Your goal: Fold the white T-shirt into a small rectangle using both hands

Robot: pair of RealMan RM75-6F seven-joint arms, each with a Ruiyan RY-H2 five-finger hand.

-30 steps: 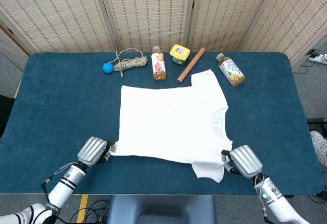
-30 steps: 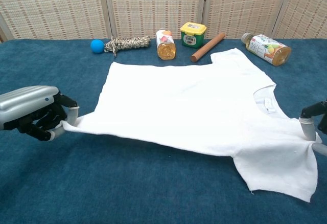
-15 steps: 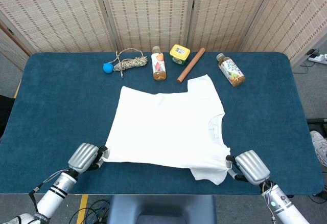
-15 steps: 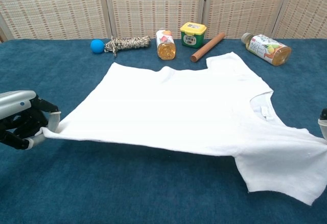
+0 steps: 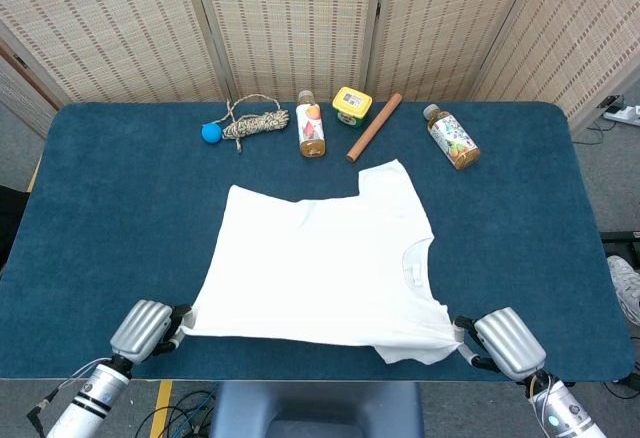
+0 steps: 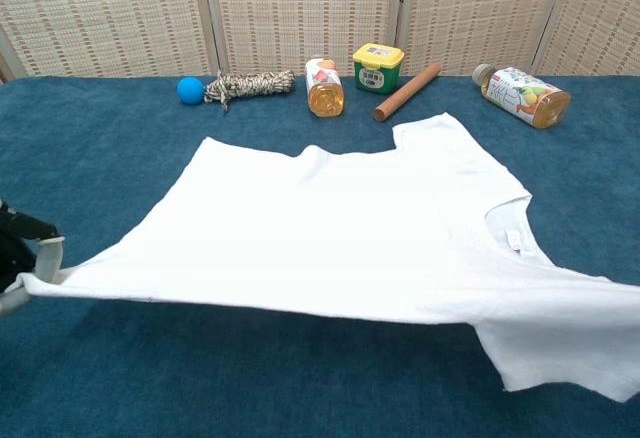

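Observation:
The white T-shirt (image 5: 320, 263) (image 6: 340, 233) lies spread on the blue table, collar toward the right, its near edge lifted and stretched taut. My left hand (image 5: 145, 330) pinches the near left corner at the table's front edge; in the chest view only its fingertips (image 6: 22, 258) show at the far left. My right hand (image 5: 505, 343) grips the near right corner by the sleeve and is out of frame in the chest view.
Along the back of the table (image 5: 120, 198) lie a blue ball (image 5: 210, 132), a rope bundle (image 5: 255, 123), a juice bottle (image 5: 312, 126), a yellow jar (image 5: 352, 105), a wooden rolling pin (image 5: 374, 126) and another bottle (image 5: 451, 138).
Both hands have pulled back toward the table's front edge, dragging the shirt nearer and away from the items at the back. The near hem is stretched wider.

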